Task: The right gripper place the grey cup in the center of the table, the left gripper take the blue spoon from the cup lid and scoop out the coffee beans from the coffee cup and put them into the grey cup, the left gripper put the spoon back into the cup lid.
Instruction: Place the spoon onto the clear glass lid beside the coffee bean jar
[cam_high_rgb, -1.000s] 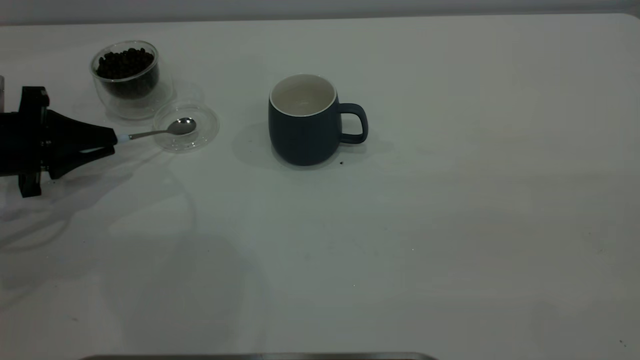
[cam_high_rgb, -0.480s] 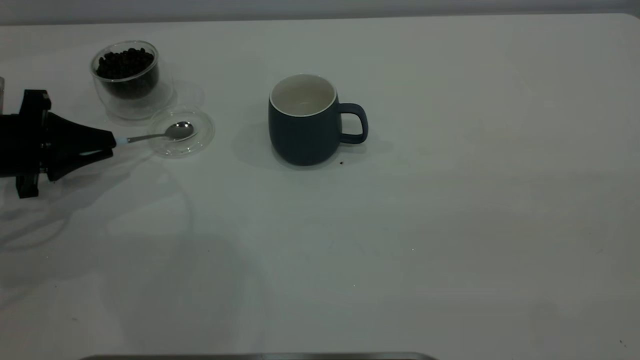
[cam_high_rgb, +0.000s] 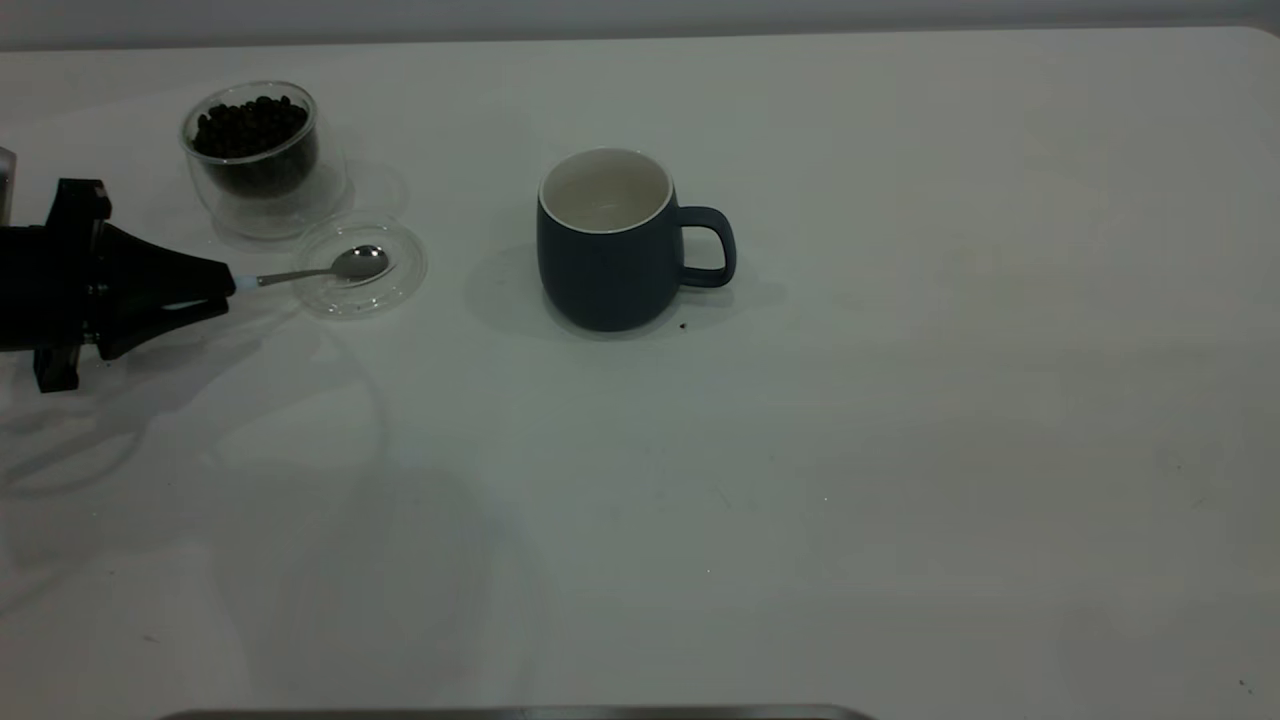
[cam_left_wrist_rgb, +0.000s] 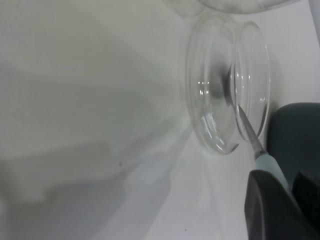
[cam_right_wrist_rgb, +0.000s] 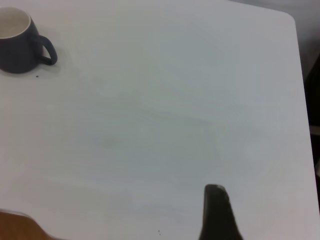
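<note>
Drawn slightly back toward the left hand (cam_high_rgb: 215, 290): the blue spoon (cam_high_rgb: 330, 268), its handle pinched, and with it the cup lid (cam_high_rgb: 395, 285), now sitting closer to the hand.

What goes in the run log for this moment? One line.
phase: spoon pickup | left gripper: shut on blue spoon handle | spoon bowl: in cup lid | grey cup: centered, empty

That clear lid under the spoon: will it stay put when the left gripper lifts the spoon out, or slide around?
The cup lid looks thin, shallow and clear, so it is probably light and may skid on the smooth table. The blue spoon has its bowl resting inside the rim, so dragging sideways could tug it. With the left gripper on the handle, lifting straight up seems safer.
</note>
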